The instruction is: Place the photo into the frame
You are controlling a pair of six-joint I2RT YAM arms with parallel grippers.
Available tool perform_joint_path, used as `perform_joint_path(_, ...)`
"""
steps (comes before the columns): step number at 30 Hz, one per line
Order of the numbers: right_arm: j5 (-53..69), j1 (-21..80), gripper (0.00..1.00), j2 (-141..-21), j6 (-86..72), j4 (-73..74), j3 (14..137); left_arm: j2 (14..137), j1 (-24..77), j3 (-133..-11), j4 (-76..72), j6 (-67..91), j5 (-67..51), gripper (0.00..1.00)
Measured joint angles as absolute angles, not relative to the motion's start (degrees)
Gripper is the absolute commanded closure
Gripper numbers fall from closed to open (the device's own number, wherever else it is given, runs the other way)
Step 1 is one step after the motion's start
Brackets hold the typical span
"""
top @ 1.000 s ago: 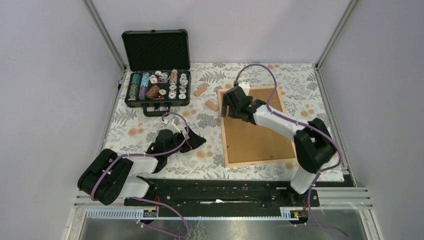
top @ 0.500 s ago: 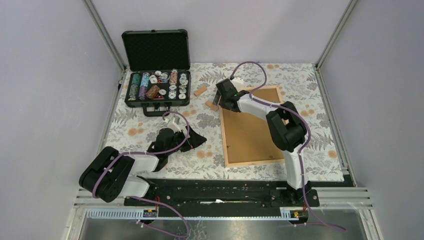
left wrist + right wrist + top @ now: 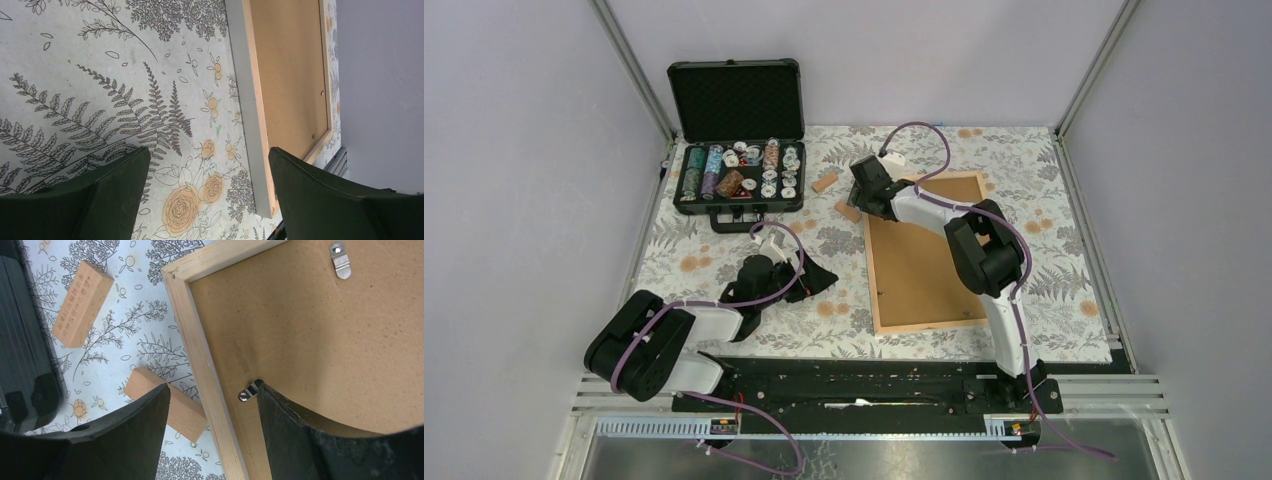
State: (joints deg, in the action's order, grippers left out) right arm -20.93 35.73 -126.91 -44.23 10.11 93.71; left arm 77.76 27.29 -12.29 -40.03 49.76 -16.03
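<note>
The table (image 3: pixel 724 250) under me wears a cloth printed with ferns and flowers. The frame (image 3: pixel 929 323) lies flat on it, right of centre in the overhead view, back side up, with a brown backing board (image 3: pixel 919 270) filling its pale wooden strips. An open black case (image 3: pixel 736 100) with rows of chips (image 3: pixel 739 170) sits at the upper left.

My right arm stretches to the frame's upper left corner. There my right gripper (image 3: pixel 210 389) stands spread astride the left strip and pinches nothing: one finger hangs over the cloth outside the frame, the other over the backing board. My left gripper (image 3: pixel 209 152) rests low at the lower left of the overhead view, jaws wide apart, only cloth between them.

Two small wooden blocks lie just left of that corner: one (image 3: pixel 82 302) apart, nearer the case, the other (image 3: pixel 187 415) just beside the strip. A small metal clip (image 3: pixel 249 391) sits on the board at my inner fingertip, and another (image 3: pixel 340 259) at the upper right of the wrist view.
</note>
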Motion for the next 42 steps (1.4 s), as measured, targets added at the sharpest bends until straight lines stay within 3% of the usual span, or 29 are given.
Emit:
perform_joint_path(28, -15.2, 34.85, 1.0, -130.8, -33.19, 12.78, 99.5, 77.69, 27.29, -12.29, -40.01, 49.76, -16.01, 0.06)
perform_joint_path(32, -13.98, 34.61, 1.0, -130.67, -32.56, 12.67, 99.37, 77.69, 27.29, -12.29, -40.01, 49.76, -16.03, 0.06)
perform_joint_path(35, -12.56, 34.26, 0.87, -129.93, -32.58, 11.4, 97.89, 77.69, 27.29, -12.29, -40.01, 49.76, -16.03, 0.06)
perform_joint_path(36, -12.12, 34.26, 0.8, -129.56, -32.53, 11.22, 97.34, 77.69, 27.29, -12.29, -40.01, 49.76, -16.03, 0.06)
perform_joint_path(37, -11.49, 34.26, 0.67, -129.19, -32.36, 11.29, 96.84, 77.69, 27.29, -12.29, -40.01, 49.76, -16.03, 0.06)
perform_joint_path(38, -10.85, 34.28, 0.61, -128.86, -32.21, 11.44, 96.47, 77.69, 27.29, -12.29, -39.99, 49.76, -16.03, 0.06)
perform_joint_path(42, -8.99, 34.46, 0.57, -128.22, -30.85, 11.7, 95.9, 77.76, 27.29, -12.32, -40.01, 49.76, -16.03, 0.06)
